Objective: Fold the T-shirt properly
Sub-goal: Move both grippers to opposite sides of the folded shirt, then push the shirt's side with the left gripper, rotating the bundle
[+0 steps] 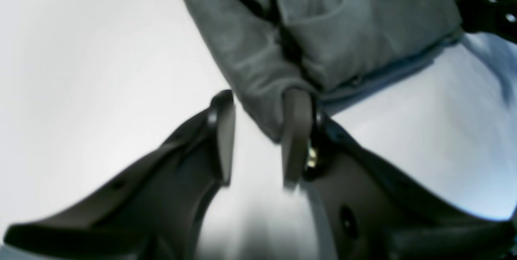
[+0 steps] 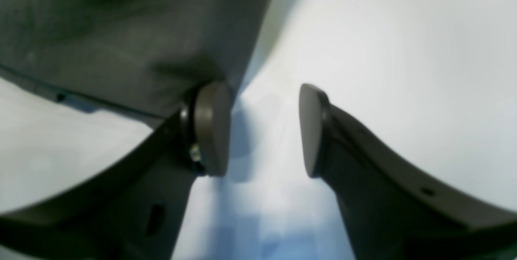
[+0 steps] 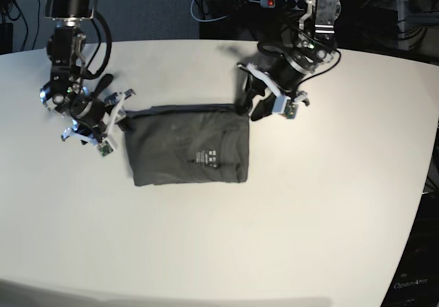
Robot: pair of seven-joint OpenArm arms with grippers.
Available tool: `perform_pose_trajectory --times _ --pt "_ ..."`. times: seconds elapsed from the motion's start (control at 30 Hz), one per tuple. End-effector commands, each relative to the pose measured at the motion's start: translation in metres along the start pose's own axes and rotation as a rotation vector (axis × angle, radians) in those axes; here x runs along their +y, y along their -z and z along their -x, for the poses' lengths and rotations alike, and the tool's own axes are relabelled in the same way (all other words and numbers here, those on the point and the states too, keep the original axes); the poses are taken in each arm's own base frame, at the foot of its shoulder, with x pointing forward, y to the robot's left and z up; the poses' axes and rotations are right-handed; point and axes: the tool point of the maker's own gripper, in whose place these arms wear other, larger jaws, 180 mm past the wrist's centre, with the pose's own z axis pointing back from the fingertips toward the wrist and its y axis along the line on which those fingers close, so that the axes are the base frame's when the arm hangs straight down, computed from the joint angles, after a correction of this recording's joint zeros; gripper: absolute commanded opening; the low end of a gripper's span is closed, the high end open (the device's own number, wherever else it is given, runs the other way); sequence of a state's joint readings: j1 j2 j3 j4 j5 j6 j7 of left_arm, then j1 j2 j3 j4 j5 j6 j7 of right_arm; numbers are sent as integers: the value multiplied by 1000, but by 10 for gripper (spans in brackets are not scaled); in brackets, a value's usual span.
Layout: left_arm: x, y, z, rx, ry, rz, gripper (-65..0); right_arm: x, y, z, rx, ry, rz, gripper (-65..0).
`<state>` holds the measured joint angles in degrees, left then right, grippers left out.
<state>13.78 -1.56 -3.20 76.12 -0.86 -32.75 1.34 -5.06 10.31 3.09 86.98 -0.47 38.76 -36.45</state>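
T-shirt [image 3: 186, 146]: dark grey, folded into a rectangle, white neck label up, mid-table [image 3: 274, 238] | left gripper [image 1: 258, 139]: you see jaws apart at its corner, gripping nothing | right gripper [image 2: 262, 131]: jaws apart, empty, one finger touching cloth edge

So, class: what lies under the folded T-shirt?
The T-shirt lies folded on the white table, which shows bare all around it. Whatever is directly beneath is covered by the cloth, as are its lower layers. On top, only a small white label shows.
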Motion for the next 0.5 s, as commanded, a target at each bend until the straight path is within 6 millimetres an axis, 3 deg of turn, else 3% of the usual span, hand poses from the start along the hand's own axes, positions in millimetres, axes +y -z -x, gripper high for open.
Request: perform_pose_trajectory --times 0.0,0.3,0.47 --pt "2 0 -3 0 9 -8 -455 4 0 12 58 -23 -14 -379" --pt "11 17 -25 -37 33 -8 -455 23 3 20 68 -3 -50 -379" --pt "20 35 -25 9 112 -12 -455 36 3 28 80 12 -74 -379"
